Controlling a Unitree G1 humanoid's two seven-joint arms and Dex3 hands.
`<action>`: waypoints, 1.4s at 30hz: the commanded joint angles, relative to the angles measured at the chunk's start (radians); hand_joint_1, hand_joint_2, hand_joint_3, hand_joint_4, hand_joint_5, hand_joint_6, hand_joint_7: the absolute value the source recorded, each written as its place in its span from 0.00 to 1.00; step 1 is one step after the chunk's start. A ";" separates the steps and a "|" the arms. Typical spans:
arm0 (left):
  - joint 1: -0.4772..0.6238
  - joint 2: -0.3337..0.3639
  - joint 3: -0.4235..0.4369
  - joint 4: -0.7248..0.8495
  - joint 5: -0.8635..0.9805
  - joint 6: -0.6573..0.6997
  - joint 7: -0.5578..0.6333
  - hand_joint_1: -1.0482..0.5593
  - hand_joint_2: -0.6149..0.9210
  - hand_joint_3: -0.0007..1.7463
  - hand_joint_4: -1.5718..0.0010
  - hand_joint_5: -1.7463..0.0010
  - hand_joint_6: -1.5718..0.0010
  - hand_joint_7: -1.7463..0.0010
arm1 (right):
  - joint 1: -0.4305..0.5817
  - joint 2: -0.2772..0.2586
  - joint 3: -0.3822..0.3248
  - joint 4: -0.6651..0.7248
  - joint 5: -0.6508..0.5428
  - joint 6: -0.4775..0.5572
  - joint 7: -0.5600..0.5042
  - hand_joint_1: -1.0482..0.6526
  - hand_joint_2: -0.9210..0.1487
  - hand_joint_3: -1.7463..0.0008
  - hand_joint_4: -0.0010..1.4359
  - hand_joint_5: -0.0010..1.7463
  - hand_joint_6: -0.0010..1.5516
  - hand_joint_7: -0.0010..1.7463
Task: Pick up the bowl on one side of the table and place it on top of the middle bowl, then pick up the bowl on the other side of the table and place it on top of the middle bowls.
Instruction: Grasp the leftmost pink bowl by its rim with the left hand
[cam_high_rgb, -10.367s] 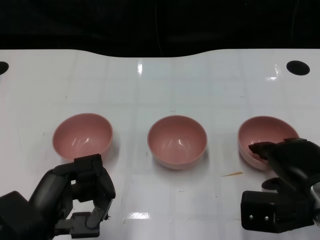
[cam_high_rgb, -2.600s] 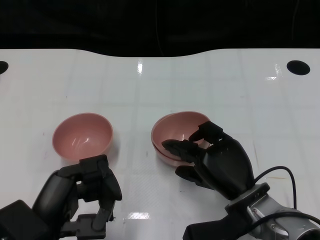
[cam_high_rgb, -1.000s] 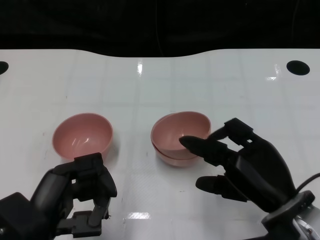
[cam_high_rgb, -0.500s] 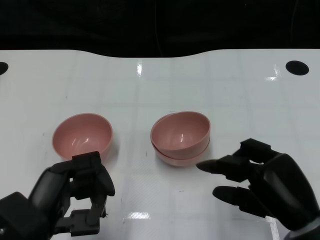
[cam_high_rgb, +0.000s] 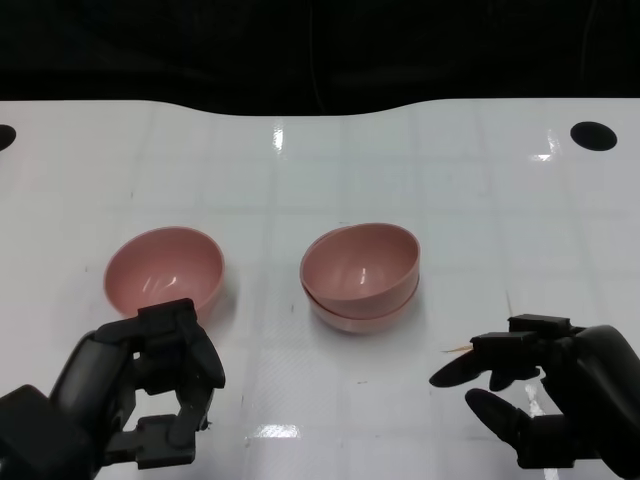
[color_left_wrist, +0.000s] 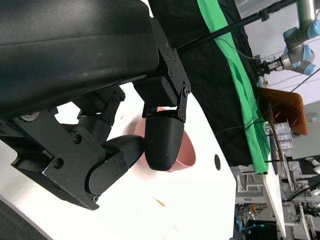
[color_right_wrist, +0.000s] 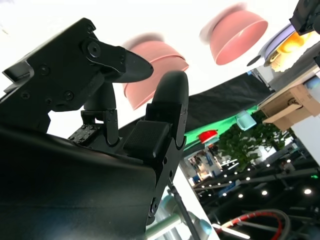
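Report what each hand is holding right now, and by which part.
Nothing is held. The right hand is open and apart from the stacked bowls. The left hand sits with fingers curled, empty, just short of the left bowl.

No writing, label, brand, number or sign can be read in any view — the pink bowls, the white table and the black hands are all plain, and the background clutter is too small or blurred to read.

Black fingers (color_right_wrist: 125, 65) partly open before stacked bowls (color_right_wrist: 150, 67), curled before lone bowl (color_right_wrist: 237, 35).
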 joint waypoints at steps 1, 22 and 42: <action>-0.009 0.038 0.020 -0.018 0.031 -0.031 0.000 0.57 0.74 0.63 0.50 0.04 0.44 0.17 | 0.019 0.027 -0.021 -0.014 0.026 0.024 0.013 0.58 0.59 0.24 0.60 0.93 0.65 0.46; -0.086 0.224 0.088 -0.089 0.118 -0.017 -0.063 0.47 0.97 0.09 0.57 0.54 0.48 0.91 | 0.016 0.077 -0.045 0.021 0.085 0.039 0.085 0.58 0.71 0.05 0.63 1.00 0.51 0.85; -0.283 0.376 -0.034 0.020 0.632 -0.064 -0.014 0.36 0.94 0.00 0.57 0.75 0.53 1.00 | 0.024 0.096 -0.044 0.005 0.059 0.060 0.092 0.57 0.72 0.06 0.63 1.00 0.52 0.83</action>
